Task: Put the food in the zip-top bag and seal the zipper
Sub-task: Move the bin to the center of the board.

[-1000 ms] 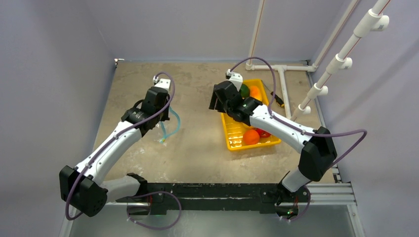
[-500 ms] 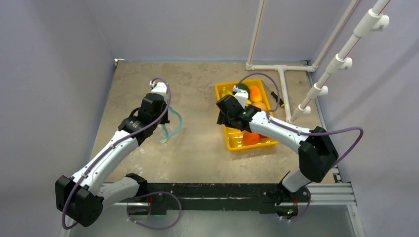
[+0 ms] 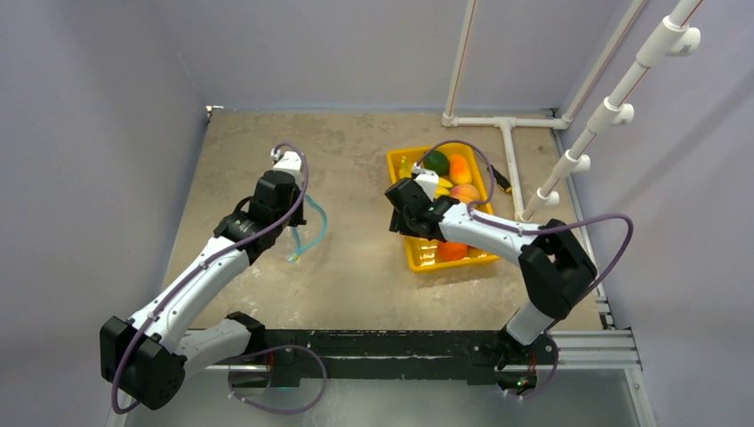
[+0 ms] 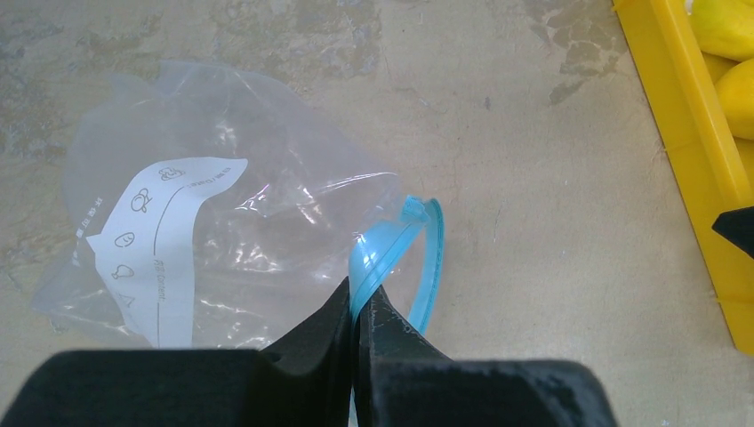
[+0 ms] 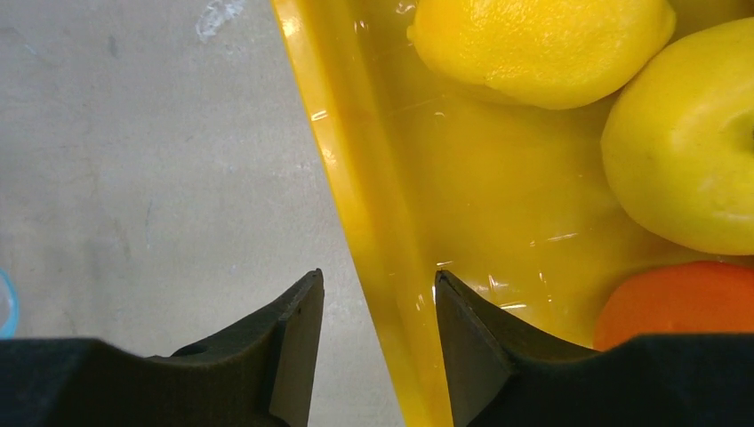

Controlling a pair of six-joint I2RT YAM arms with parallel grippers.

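One yellow tray wall (image 5: 356, 178) inside the parted right gripper (image 5: 377, 283)

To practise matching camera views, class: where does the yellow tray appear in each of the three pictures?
Top external: the yellow tray sits right of centre, under the right arm.
Left wrist: its wall runs down the right edge.
Right wrist: it fills the middle and right; the right gripper straddles its wall.
Shared landmark: the mottled tan table beside that wall.

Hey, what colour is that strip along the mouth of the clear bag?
The zipper is teal-blue. It shows best in the left wrist view.
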